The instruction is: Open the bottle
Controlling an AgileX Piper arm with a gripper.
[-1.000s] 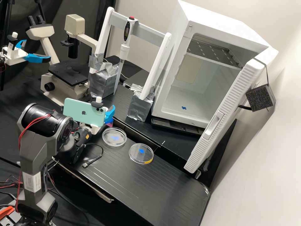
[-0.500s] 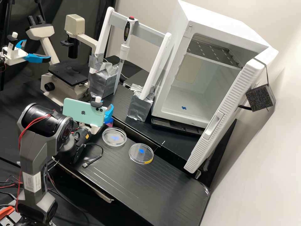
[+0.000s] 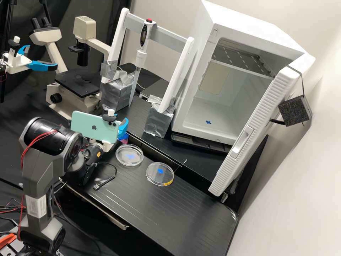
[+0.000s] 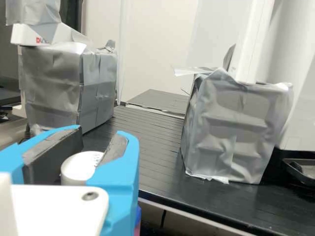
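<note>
Pincer shifted slightly, clamped on a white cap, mint-green phone moved along with it

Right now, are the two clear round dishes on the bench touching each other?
Apart. The high view shows a strip of dark bench between the plain-edged dish and the yellow-edged dish.

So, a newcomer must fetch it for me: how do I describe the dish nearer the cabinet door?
Start at the big white cabinet with its door open. On the black bench before it, take the clear round dish with yellow at its rim; the neighbouring dish has only blue.
</note>
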